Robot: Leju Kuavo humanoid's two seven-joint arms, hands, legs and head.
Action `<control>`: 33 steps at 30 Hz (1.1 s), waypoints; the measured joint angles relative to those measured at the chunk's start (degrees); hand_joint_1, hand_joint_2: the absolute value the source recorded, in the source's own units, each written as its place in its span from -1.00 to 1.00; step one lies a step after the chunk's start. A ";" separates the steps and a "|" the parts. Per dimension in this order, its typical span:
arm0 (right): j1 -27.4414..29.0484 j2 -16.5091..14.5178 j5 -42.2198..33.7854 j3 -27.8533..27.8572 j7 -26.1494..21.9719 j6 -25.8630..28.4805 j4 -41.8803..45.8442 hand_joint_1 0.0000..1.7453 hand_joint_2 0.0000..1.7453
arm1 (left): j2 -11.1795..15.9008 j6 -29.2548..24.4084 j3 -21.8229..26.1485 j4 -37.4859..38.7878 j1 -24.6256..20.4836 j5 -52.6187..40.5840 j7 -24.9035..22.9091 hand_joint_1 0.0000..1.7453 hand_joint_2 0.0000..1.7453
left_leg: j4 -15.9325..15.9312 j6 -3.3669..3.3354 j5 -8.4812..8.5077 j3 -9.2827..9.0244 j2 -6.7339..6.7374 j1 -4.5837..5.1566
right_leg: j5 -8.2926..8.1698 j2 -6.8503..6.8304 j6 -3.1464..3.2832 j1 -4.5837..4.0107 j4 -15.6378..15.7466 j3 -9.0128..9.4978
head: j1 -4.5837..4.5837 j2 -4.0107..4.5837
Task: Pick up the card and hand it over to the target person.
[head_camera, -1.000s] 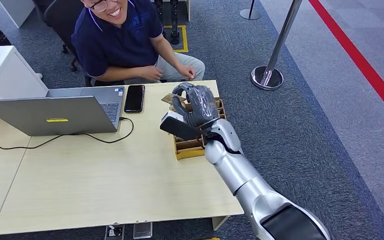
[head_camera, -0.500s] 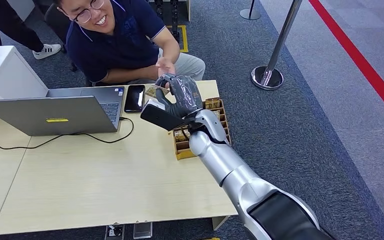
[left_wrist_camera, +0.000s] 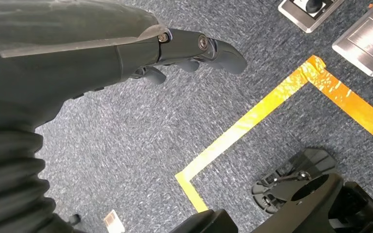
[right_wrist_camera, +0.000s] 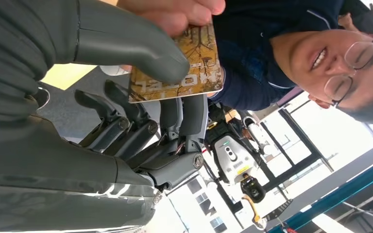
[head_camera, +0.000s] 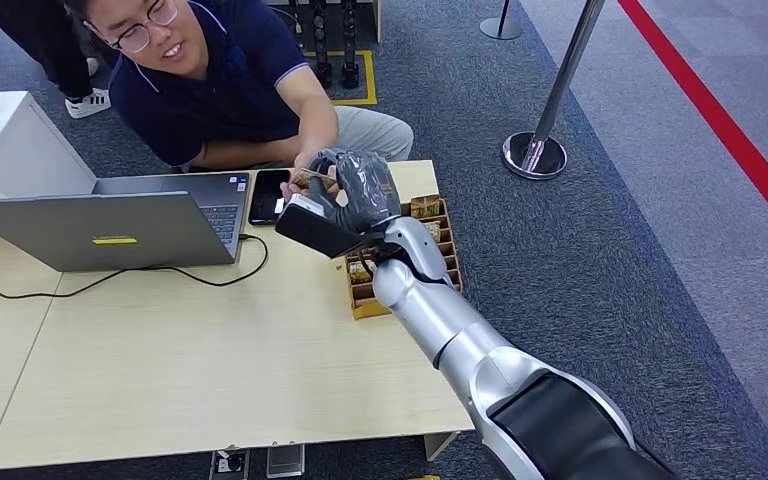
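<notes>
Fingers (right_wrist_camera: 141, 56) of the right hand (head_camera: 355, 195) pinched the card (right_wrist_camera: 184, 68) over the table's (head_camera: 160, 360) far edge, where the seated person's hand (head_camera: 305, 180) already gripped its other end; handover looked nearly done, release remaining. Left hand (left_wrist_camera: 102, 53) hung loosely spread, holding nothing, above grey carpet (left_wrist_camera: 126, 145). Laptop (head_camera: 100, 228), wooden card tray (head_camera: 400, 290) and phone (head_camera: 268, 195) lay nearby.

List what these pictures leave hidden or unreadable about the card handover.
- Card: in the right wrist view the right hand's thumb and the person's hand hide parts of its face; its lettering cannot be fully read.
- Card in the head view: too small, mostly behind the right hand.
- Left hand: left wrist view cuts it off at the edge.
</notes>
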State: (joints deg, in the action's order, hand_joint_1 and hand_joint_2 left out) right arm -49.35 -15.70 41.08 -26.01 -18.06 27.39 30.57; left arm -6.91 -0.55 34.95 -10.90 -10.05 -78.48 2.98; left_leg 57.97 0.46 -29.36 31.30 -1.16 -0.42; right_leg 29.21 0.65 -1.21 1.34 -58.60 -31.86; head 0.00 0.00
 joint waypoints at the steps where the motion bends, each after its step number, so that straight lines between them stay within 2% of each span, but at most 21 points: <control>1: 0.11 -0.03 0.03 -0.04 -0.03 0.09 0.02 -1.00 -0.50 | -0.01 -0.01 0.09 -0.01 0.03 0.09 0.03 -1.00 -1.00 | 0.00 0.00 0.00 0.00 0.00 0.00 | 0.00 0.00 0.00 0.00 0.00 0.00 | 0.00 0.00; 2: 0.17 -0.07 0.08 -0.08 -0.07 0.24 0.07 -1.00 -1.00 | -0.03 -0.04 0.19 -0.03 0.08 0.18 0.02 -1.00 -1.00 | -0.01 0.00 0.00 -0.01 0.01 0.00 | 0.00 0.01 0.00 0.00 0.00 0.00 | 0.00 0.00; 19: 0.71 0.81 -0.01 0.72 0.50 1.54 1.48 -1.00 -1.00 | -0.03 0.43 0.08 -0.03 0.14 -0.11 -0.42 -1.00 -1.00 | 0.00 0.00 0.00 -0.01 -0.02 -0.01 | 0.00 -0.02 -0.01 -0.01 0.02 0.02 | 0.00 0.00; 33: 0.18 2.75 0.23 3.33 1.91 2.86 0.42 -1.00 -1.00 | 0.03 0.50 0.39 0.01 0.12 -0.03 -0.95 -1.00 -1.00 | 0.01 -0.01 0.02 0.02 -0.06 -0.01 | -0.01 -0.07 0.00 -0.01 0.02 0.00 | 0.00 0.00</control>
State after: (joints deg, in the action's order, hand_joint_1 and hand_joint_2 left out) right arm -49.17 -12.95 41.31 -22.69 -16.16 30.25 30.98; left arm -6.89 -0.06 35.34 -10.89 -9.92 -78.51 2.03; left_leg 57.98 0.46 -29.34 31.33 -1.23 -0.43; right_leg 29.20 0.58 -1.21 1.33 -58.58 -31.87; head 0.00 0.00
